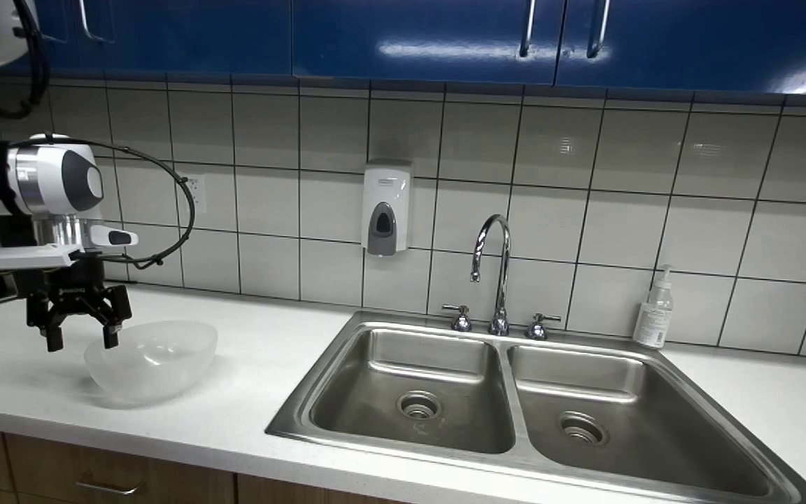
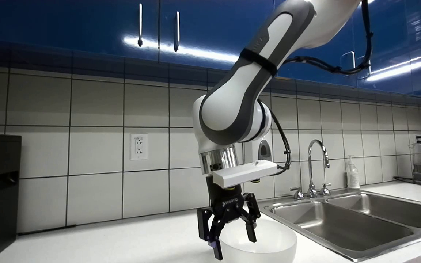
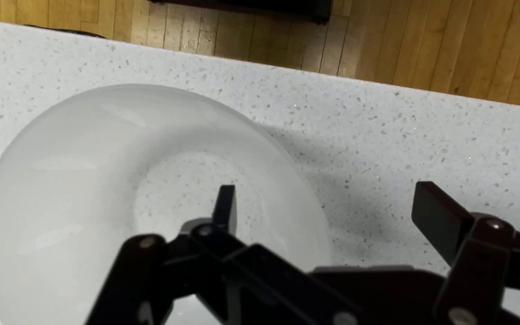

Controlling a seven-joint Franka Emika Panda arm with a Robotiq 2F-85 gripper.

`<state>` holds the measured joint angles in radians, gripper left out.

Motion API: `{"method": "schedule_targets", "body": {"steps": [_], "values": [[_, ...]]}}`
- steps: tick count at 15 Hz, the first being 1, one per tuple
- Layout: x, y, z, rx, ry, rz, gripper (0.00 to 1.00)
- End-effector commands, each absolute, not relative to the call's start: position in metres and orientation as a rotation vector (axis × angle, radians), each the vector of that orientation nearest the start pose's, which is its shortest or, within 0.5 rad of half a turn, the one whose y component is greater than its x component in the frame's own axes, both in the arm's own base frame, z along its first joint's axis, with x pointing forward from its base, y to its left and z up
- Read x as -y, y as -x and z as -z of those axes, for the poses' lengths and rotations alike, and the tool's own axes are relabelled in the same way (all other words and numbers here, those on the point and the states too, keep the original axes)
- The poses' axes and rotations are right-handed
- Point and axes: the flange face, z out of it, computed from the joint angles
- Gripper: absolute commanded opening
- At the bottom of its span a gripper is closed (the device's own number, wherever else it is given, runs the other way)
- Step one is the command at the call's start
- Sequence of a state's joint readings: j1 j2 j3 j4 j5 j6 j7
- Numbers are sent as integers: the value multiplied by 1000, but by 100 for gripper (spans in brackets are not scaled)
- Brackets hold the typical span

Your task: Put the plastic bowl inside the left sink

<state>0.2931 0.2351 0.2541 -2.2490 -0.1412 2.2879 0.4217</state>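
Your Robotiq gripper [image 1: 82, 339] is hovering with its jaws standing wide apart, gripping nothing. In the wrist view, 1 fingertip [image 3: 224, 205] is hanging over the inside of the translucent plastic bowl [image 3: 106, 194] and 1 is hanging outside, so the wall at the bowl's 3 o'clock is lying between them; the views aren't settling whether either is touching.

The bowl is sitting upright on the speckled white countertop [image 3: 400, 135], near the front edge, which is running past its 12 o'clock in that view. You are probably dealing with something light, fairly stiff and hardly fragile, perhaps giving a little under a hard squeeze. Its glossy highlights are hinting at a slick surface, so a shallow pinch is risking a slip. You are best taking that 3 o'clock wall deeply and squeezing moderately; with only 1 side held, the far side, toward 9 o'clock, is likely going to be drooping.

Farther out, the left sink basin [image 1: 361, 413] is lying at about 3 o'clock from the bowl in both exterior views. In an exterior view, the gooseneck faucet [image 1: 504, 273] is standing toward the basin's 1 o'clock.
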Motion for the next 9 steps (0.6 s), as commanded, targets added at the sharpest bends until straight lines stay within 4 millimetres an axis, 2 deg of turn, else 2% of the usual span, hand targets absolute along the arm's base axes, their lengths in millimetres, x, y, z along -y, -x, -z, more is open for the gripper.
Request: {"method": "schedule_targets", "body": {"steps": [1, 8, 9], "values": [[-269, -454, -242, 414, 3237, -185, 100], [-273, -458, -223, 493, 3228, -125, 100], [-274, -458, -223, 487, 3231, -123, 90]]}}
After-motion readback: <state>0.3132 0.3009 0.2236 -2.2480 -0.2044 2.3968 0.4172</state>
